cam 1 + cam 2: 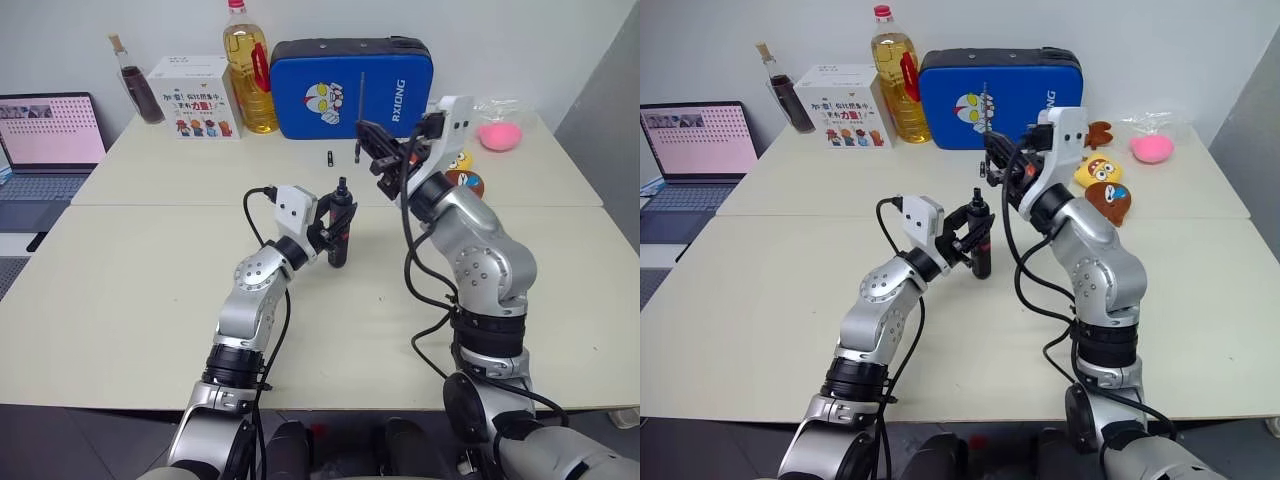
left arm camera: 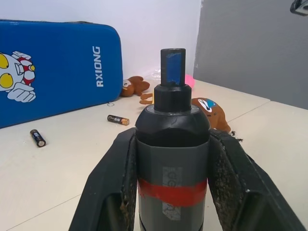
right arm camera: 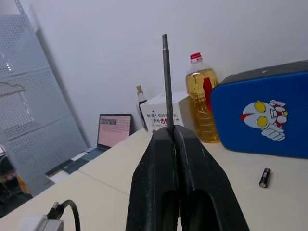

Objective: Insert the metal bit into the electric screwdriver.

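From the head, the left gripper point(image 1: 338, 228) clamped the electric screwdriver point(image 1: 340, 232) upright above the surface point(image 1: 130, 290) — the right gripper point(image 1: 368, 140) pinched the metal bit point(image 1: 361, 100) vertically, higher and just beyond. Left wrist: fingers point(image 2: 115, 183) flanked the screwdriver's barrel. Right wrist: the bit rose from shut fingers point(image 3: 192, 178).

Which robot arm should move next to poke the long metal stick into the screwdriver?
Probably the right. Its pincer pinches the metal bit above and beyond the electric screwdriver, and it can bring the bit to the tip. The left pincer grips the screwdriver upright, so it looks best holding steady.
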Available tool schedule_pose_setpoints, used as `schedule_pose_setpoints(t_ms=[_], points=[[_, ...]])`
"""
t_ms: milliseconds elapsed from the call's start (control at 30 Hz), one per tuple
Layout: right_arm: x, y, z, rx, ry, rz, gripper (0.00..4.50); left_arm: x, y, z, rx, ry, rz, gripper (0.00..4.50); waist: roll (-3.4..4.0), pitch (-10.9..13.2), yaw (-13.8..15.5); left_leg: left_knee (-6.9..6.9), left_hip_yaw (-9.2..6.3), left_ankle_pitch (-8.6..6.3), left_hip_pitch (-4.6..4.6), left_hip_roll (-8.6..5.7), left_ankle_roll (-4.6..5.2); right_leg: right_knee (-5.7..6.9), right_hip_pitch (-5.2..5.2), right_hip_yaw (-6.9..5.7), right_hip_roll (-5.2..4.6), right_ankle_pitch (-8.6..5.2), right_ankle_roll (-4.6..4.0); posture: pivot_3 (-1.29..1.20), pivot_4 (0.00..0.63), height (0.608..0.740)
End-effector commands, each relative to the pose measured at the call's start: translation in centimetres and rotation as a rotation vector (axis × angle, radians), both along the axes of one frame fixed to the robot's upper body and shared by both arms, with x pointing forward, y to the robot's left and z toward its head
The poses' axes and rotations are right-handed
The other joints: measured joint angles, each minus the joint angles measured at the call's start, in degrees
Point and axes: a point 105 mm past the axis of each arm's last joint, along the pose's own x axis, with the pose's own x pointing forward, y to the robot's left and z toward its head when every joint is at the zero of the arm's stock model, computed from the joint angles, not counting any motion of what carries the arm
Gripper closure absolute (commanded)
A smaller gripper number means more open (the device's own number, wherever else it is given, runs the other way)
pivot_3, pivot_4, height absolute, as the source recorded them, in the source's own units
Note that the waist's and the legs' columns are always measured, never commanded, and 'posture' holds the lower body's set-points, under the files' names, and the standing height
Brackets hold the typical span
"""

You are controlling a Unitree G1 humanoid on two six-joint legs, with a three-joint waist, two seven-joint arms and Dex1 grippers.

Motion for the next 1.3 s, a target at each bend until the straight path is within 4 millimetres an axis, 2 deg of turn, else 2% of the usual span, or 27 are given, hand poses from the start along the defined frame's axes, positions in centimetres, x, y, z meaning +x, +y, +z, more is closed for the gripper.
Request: schedule_pose_setpoints(t_ms=[33, 500, 933, 1300], points=[[-0.4, 0.5, 1.2, 0.022, -0.063, -0.041, 4.44, 0.1, -0.5, 0.5, -0.005, -0.010, 0.011, 2.85, 0.00, 0.0, 0.0, 0.00, -0.01, 0.00, 0.00, 0.00, 0.00, 0.00, 0.00, 0.00, 0.00, 0.00, 0.00, 0.00, 0.150, 0.740], [-0.2, 2.4, 0.6, 0.032, -0.110, -0.111, 4.44, 1.4, 0.3, 0.5, -0.013, -0.014, 0.114, 2.85, 0.00, 0.0, 0.0, 0.00, -0.01, 0.00, 0.00, 0.01, 0.00, -0.01, 0.00, 0.00, 0.00, 0.00, 0.00, 0.00, 0.150, 0.740], [0.2, 2.3, -0.6, 0.042, -0.085, -0.150, 4.44, 1.7, 0.4, 0.7, -0.024, -0.030, 0.149, 2.85, 0.00, 0.0, -0.3, -0.02, 0.00, 0.00, 0.02, 0.06, 0.00, 0.00, -0.01, 0.01, 0.07, 0.00, 0.00, 0.00, 0.150, 0.740], [0.6, 2.9, -0.7, 0.050, -0.079, -0.150, 4.44, 1.5, 0.3, 0.5, -0.018, -0.029, 0.142, 2.85, 0.00, 0.0, -0.4, -0.03, -0.01, 0.00, 0.02, 0.07, 0.00, -0.01, -0.01, 0.02, 0.07, 0.00, 0.00, 0.00, 0.150, 0.740]])
